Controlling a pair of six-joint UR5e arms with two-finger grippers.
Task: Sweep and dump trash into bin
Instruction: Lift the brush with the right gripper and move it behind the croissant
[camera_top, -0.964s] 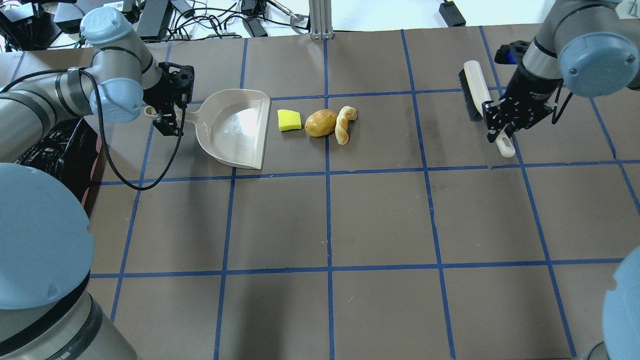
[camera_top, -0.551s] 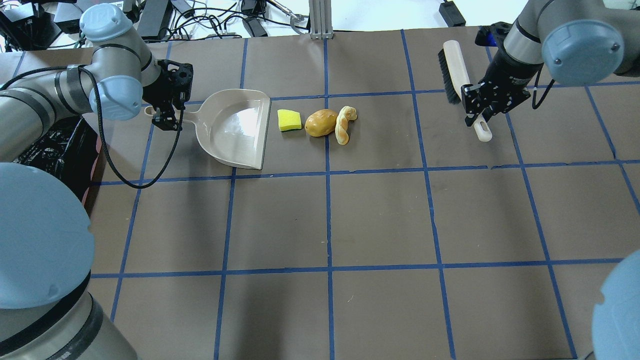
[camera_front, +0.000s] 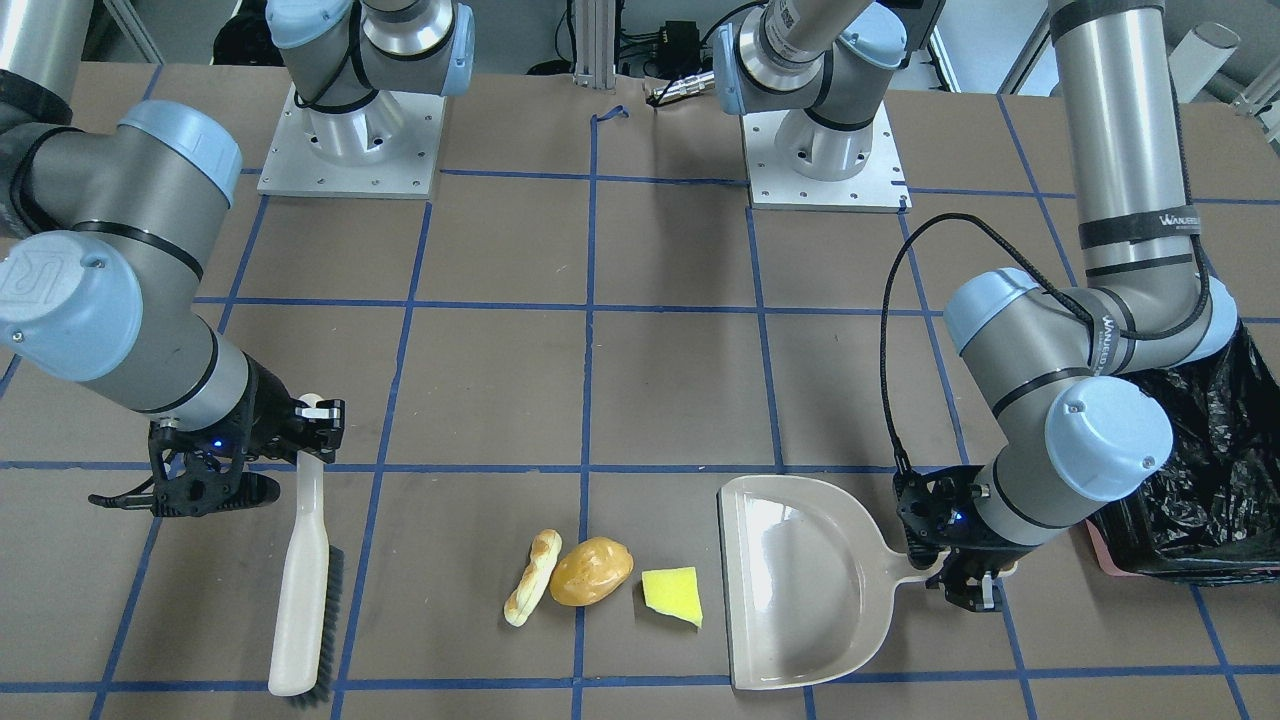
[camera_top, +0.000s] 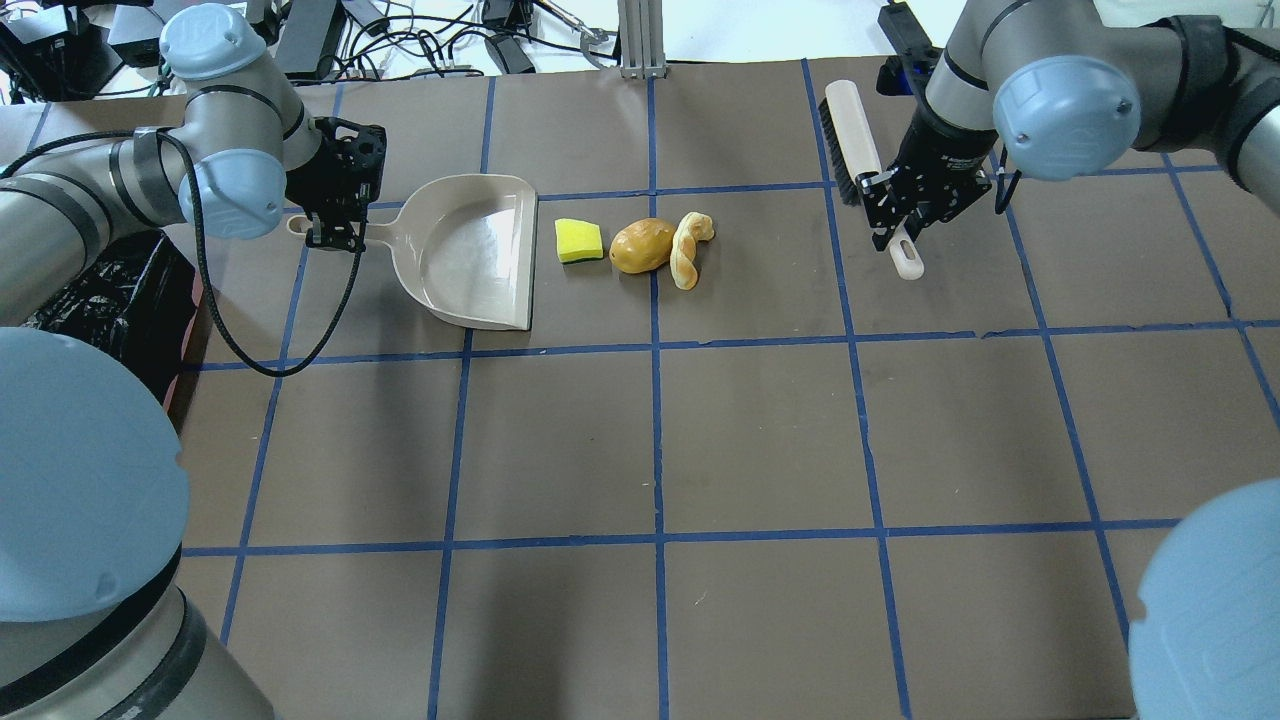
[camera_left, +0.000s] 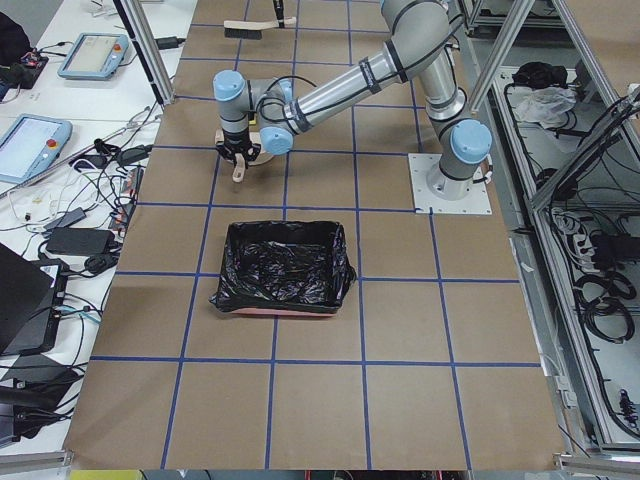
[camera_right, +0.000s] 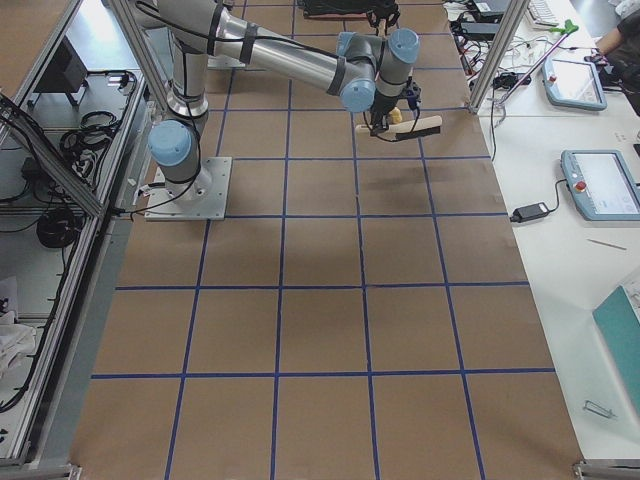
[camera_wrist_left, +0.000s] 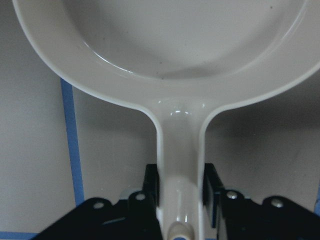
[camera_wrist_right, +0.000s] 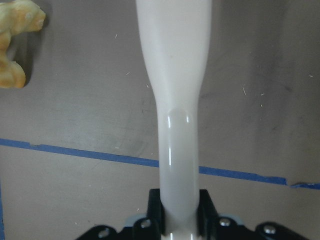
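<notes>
Three trash pieces lie in a row: a yellow wedge (camera_top: 579, 240) (camera_front: 672, 595), a golden-brown bun (camera_top: 642, 246) (camera_front: 591, 571) and a pale twisted bread stick (camera_top: 689, 248) (camera_front: 532, 590) (camera_wrist_right: 15, 42). The beige dustpan (camera_top: 472, 250) (camera_front: 800, 580) (camera_wrist_left: 165, 45) lies just left of the wedge, mouth toward it. My left gripper (camera_top: 335, 225) (camera_front: 965, 580) (camera_wrist_left: 181, 200) is shut on its handle. My right gripper (camera_top: 895, 215) (camera_front: 305, 425) (camera_wrist_right: 180, 212) is shut on the handle of a cream brush (camera_top: 860, 135) (camera_front: 305, 580) (camera_wrist_right: 172, 75), to the right of the bread stick. The black-lined bin (camera_front: 1200, 480) (camera_left: 283, 268) (camera_top: 110, 300) stands to the left of the dustpan.
The table is brown paper with a blue tape grid (camera_top: 655, 345). Cables and power bricks (camera_top: 430, 45) lie along the far edge. The held brush (camera_left: 243, 29) shows at the table's far end in the exterior left view. Arm bases (camera_front: 350, 130) stand on the robot's side.
My right gripper has carried the brush leftward and toward the far edge, closer to the trash. The left gripper has shifted slightly and turned the dustpan a little. The trash has not moved.
</notes>
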